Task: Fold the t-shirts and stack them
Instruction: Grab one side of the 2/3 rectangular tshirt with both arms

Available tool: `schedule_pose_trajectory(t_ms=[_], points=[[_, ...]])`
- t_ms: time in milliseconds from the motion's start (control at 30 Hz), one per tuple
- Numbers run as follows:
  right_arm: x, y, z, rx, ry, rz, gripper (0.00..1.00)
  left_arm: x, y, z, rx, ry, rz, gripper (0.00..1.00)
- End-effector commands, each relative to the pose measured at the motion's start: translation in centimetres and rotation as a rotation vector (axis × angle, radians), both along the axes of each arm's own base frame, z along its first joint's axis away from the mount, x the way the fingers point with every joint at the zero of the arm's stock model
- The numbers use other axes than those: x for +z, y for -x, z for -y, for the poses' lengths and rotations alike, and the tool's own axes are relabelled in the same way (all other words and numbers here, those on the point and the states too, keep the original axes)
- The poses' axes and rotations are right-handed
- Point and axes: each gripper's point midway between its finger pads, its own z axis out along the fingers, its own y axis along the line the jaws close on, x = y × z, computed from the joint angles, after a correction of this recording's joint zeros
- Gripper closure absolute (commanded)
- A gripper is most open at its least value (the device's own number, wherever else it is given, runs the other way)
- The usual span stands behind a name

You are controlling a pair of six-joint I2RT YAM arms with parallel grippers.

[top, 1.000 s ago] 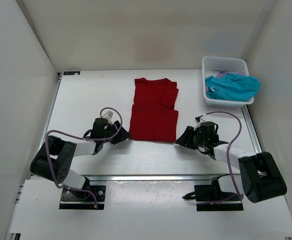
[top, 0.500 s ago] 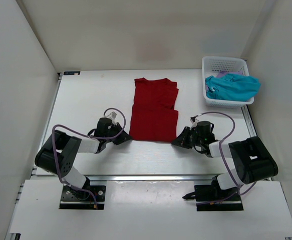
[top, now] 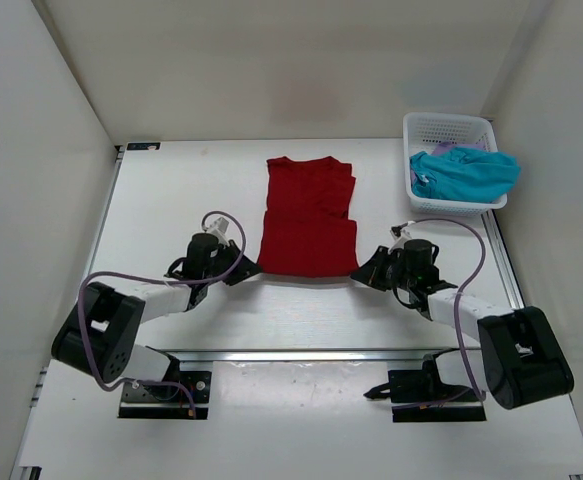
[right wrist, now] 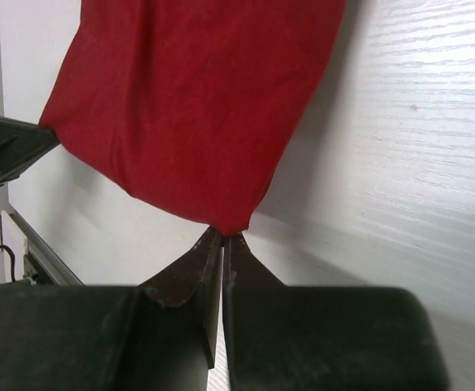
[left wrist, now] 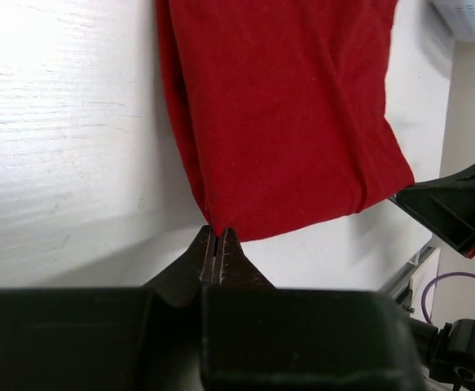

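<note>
Wrist views, unlike top: left hand [left wrist: 218, 236] and right hand [right wrist: 222, 240] clamped on red t-shirt [left wrist: 286, 106] corners.

Top view: bright, even, diffuse overhead light; white table [top: 171, 200] near overexposed, shadows faint. Left wrist view: glare blows out table top-left. Both wrist views: soft grey shadow beside red t-shirt [left wrist: 286, 106]; black foreground underexposed, detail lost; cloth sharp.

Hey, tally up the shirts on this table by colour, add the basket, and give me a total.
Red t-shirt: 1
Teal t-shirt: 1
Lilac t-shirt: 1 (only an edge shows)
White mesh basket: 1
Total: 4
</note>
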Motion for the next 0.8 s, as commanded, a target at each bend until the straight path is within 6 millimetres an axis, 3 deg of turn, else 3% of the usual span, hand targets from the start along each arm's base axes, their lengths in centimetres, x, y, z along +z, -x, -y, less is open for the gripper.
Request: schedule_pose_trajectory(t_ms=[0, 133, 267, 467, 500, 567, 633, 700, 767], points=[[0.0, -0.1, 1.1, -0.021, 0.038, 0.023, 1.0, -0.1, 1.1, -0.4, -0.009, -0.018, 0.003, 1.0], [-0.6, 1.3, 1.2, -0.003, 0.025, -0.032, 1.0, -0.6, 2.5, -0.3, -0.027, -0.024, -0.011, 1.0], [-2.5, 5.4, 0.5, 0.055, 0.067, -0.101, 1.0, -1.7, 5.9, -0.8, -0.035, -0.03, -0.033, 1.0], [-3.8, 10.1, 0.9, 0.077, 0.089, -0.135, 1.0, -4.2, 11.1, -3.1, -0.019, -0.054, -0.089, 1.0], [-4.3, 10.7, 1.1, 0.076, 0.086, -0.154, 1.0, -3.3, 10.8, -3.1, -0.01, -0.028, -0.057, 1.0], [-4.1, 10.9, 1.1, 0.077, 0.068, -0.137, 0.91, -3.5, 11.4, -3.8, 0.017, 0.005, -0.053, 1.0], [-3.3, 10.6, 0.8, 0.088, 0.039, -0.117, 0.73, -3.1, 11.0, -4.5, 0.059, 0.034, -0.036, 0.98], [-2.7, 10.7, 0.3, 0.113, 0.032, -0.114, 0.62, -2.4, 10.7, -4.6, 0.065, 0.05, -0.006, 0.77], [-2.5, 10.8, -0.2, 0.145, 0.046, -0.113, 0.56, -2.6, 10.7, -4.7, 0.059, 0.01, -0.013, 0.43]])
